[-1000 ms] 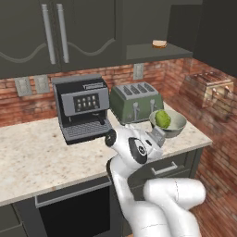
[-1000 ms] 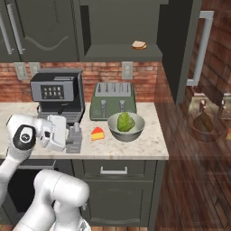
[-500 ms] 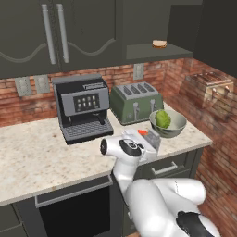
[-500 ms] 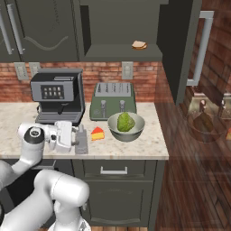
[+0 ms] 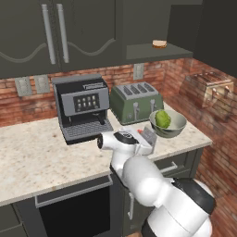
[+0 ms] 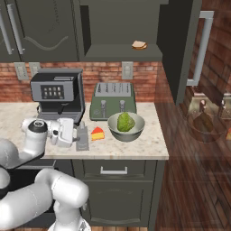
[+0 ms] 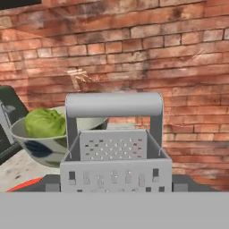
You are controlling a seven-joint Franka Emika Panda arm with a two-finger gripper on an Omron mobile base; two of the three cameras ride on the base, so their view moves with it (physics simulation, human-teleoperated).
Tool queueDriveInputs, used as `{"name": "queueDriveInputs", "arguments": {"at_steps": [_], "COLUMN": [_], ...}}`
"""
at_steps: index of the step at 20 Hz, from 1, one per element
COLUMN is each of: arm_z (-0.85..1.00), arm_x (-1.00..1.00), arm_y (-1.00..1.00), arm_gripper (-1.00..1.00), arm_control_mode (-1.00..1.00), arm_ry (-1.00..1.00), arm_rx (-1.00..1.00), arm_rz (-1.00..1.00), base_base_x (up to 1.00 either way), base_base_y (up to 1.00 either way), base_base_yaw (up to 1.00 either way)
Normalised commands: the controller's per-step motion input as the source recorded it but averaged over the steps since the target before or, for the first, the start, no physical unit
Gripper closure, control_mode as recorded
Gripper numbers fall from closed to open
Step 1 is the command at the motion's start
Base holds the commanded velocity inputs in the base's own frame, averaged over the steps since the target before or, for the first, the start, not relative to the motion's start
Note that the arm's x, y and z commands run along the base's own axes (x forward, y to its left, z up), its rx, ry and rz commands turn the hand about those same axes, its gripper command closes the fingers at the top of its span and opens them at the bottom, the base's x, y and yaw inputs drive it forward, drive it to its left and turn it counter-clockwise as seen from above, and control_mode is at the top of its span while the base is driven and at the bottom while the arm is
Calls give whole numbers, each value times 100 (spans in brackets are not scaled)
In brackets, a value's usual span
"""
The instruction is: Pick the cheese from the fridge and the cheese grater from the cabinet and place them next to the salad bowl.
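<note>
- Our two-finger gripper holds the small grey metal box grater between wide-set jaws, low over the counter's front edge
- The round grey-green salad bowl lies just to the grater's right, the orange-yellow cheese wedge between them

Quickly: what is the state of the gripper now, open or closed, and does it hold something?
Gripper: closed on the cheese grater, held above the counter beside the cheese.

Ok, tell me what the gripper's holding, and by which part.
The gripper holds the grater by its lower body, a finger on either side, handle pointing up.
</note>
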Motion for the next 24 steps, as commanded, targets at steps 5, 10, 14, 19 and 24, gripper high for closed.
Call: {"name": "queueDriveInputs", "arguments": {"at_steps": [5, 10, 14, 19, 24], "arm_z": [-32, -18, -1, 0, 0], "arm_x": [7, 18, 9, 2, 0], "arm_y": [0, 0, 0, 0, -2], "arm_gripper": [100, 100, 100, 100, 100], "arm_control_mode": [-100, -100, -100, -100, -100], "arm_ry": [0, 0, 0, 3, 15], "arm_rx": [0, 0, 0, 0, -3], "arm_rz": [0, 0, 0, 0, 0], "base_base_x": [0, 0, 0, 0, 0], "base_base_y": [0, 0, 0, 0, 0], "base_base_yaw": [0, 0, 0, 0, 0]}}
